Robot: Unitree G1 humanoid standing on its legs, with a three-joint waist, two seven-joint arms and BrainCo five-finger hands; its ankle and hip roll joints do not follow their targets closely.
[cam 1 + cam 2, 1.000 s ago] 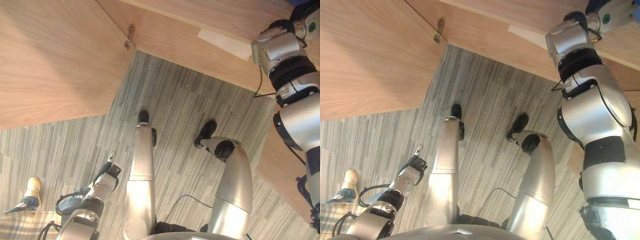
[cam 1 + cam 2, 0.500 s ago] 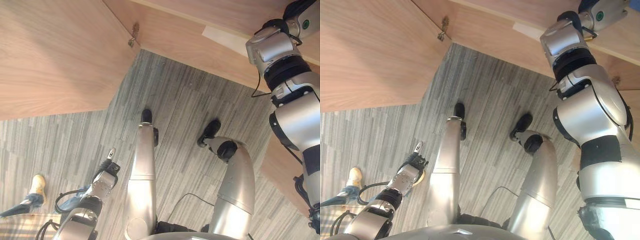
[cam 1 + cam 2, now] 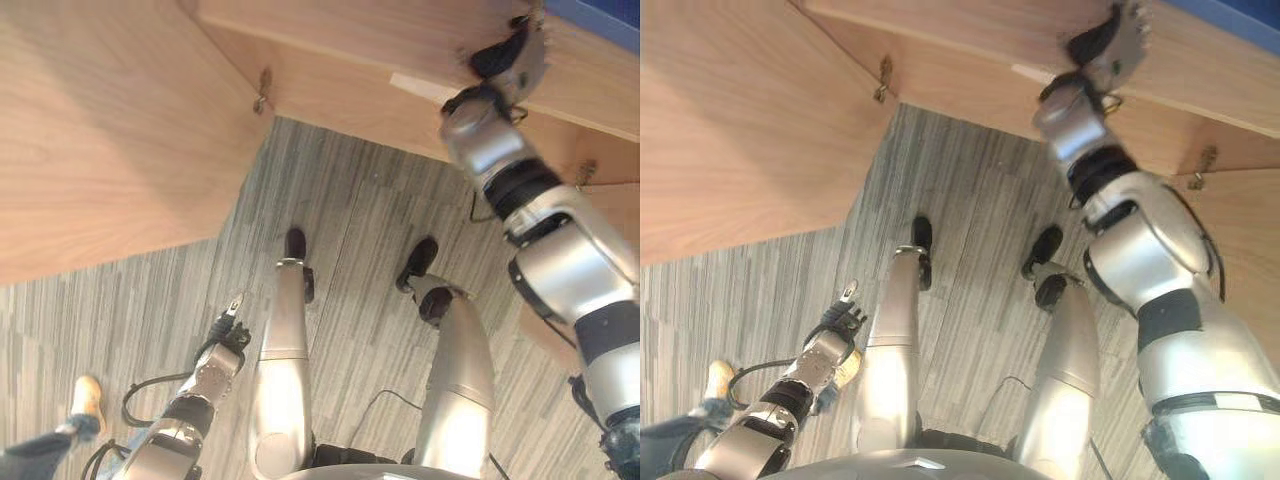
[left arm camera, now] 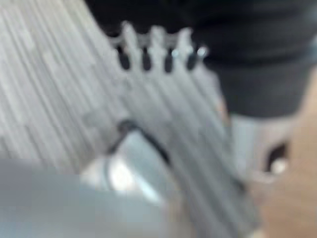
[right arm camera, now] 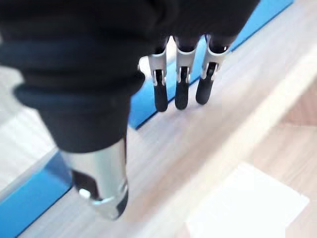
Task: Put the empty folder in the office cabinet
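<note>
A blue folder (image 5: 146, 106) lies flat on a wooden shelf of the office cabinet (image 3: 350, 30); its edge also shows at the upper right (image 3: 600, 15). My right hand (image 3: 508, 55) is raised at the shelf's front edge, open, with straight fingers (image 5: 181, 84) hovering over the bare shelf beside the folder and holding nothing. Low beside the legs hangs my left hand (image 3: 225, 338), over the carpet, open and empty, its fingers (image 4: 153, 47) straight.
The cabinet's open wooden door (image 3: 100, 130) stands at the left with a metal hinge (image 3: 262, 90). On the panel below the shelf is a white label (image 3: 420, 88). A person's shoe (image 3: 88, 398) and trouser leg (image 3: 30, 462) are on the grey striped carpet (image 3: 350, 230) at lower left.
The right hand has moved left along the shelf edge. The view has shifted a little. The left hand still hangs low.
</note>
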